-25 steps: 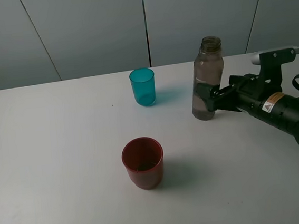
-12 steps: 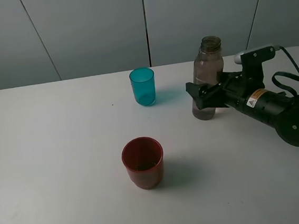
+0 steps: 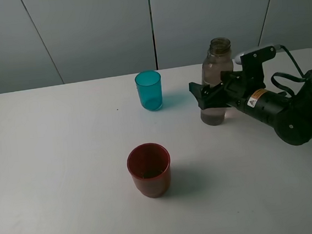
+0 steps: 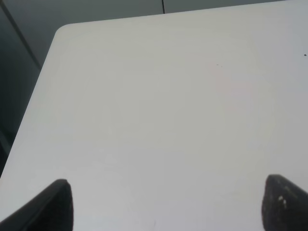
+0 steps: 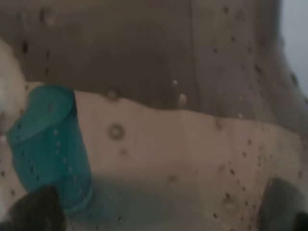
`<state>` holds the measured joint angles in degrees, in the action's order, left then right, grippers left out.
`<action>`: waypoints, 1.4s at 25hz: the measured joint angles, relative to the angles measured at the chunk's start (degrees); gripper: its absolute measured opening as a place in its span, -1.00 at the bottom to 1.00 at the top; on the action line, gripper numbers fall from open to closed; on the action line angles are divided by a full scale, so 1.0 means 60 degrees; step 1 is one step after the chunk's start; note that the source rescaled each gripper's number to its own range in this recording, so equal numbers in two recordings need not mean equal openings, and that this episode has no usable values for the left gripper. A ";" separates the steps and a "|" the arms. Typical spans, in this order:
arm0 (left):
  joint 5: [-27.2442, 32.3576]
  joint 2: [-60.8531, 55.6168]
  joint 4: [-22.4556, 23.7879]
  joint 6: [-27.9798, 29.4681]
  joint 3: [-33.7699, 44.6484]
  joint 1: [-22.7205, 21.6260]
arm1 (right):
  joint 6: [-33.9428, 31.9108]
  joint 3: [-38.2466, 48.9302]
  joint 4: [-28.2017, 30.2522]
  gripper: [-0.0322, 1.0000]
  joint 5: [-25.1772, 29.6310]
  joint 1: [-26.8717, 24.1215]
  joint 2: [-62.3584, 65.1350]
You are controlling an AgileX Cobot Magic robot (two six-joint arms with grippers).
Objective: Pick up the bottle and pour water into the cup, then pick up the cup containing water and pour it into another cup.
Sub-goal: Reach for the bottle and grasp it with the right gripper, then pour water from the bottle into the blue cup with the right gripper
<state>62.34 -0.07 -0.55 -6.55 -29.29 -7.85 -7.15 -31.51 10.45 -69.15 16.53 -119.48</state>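
Note:
The smoky grey-brown bottle (image 3: 216, 69) stands upright on the white table (image 3: 66, 159), right of centre. My right gripper (image 3: 212, 98) reaches in from the right with one finger on each side of the bottle's lower body. Whether the fingers press on it does not show. In the right wrist view the bottle (image 5: 183, 144) fills the frame between the two fingertips of that gripper (image 5: 159, 211). The teal cup (image 5: 48, 144) shows through it. That cup (image 3: 149, 90) stands left of the bottle. The dark red cup (image 3: 149, 170) stands nearer the front. My left gripper (image 4: 168, 202) is open over bare table.
Grey wall panels (image 3: 98, 28) close off the back of the table. The left wrist view shows the table's rounded corner (image 4: 60, 31) and a dark drop beyond it. The right arm's black body and cable (image 3: 288, 110) lie over the table's right side.
The right arm has pushed left and swung a little, so its fingers now reach past the bottle on both sides. The bottle and both cups have stayed put.

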 joint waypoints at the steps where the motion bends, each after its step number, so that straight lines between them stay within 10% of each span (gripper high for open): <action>1: 0.0000 0.0000 0.0000 0.0000 0.0000 0.0000 | 0.0023 0.0000 0.0019 -0.03 0.0000 0.0000 -0.0022; 2: 0.0000 0.0000 0.0000 0.0000 0.0000 0.0000 | 0.0080 -0.0006 -0.0025 -0.83 0.0000 0.0000 -0.0021; 3: 0.0000 0.0000 0.0000 0.0000 0.0000 0.0000 | 0.0127 -0.0022 -0.0098 -0.91 0.0000 0.0000 -0.0021; 26: 0.0000 0.0000 0.0000 0.0001 0.0000 0.0000 | 0.0350 -0.0026 0.0051 -0.92 0.0034 0.0000 0.0042; 35: 0.0000 0.0000 0.0091 0.0039 0.0000 0.0000 | 0.1191 -0.0127 0.0303 -0.92 0.2379 0.0000 0.1927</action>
<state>62.34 -0.07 0.00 -6.32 -29.29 -7.85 0.00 -32.27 12.27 -54.88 16.53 -107.92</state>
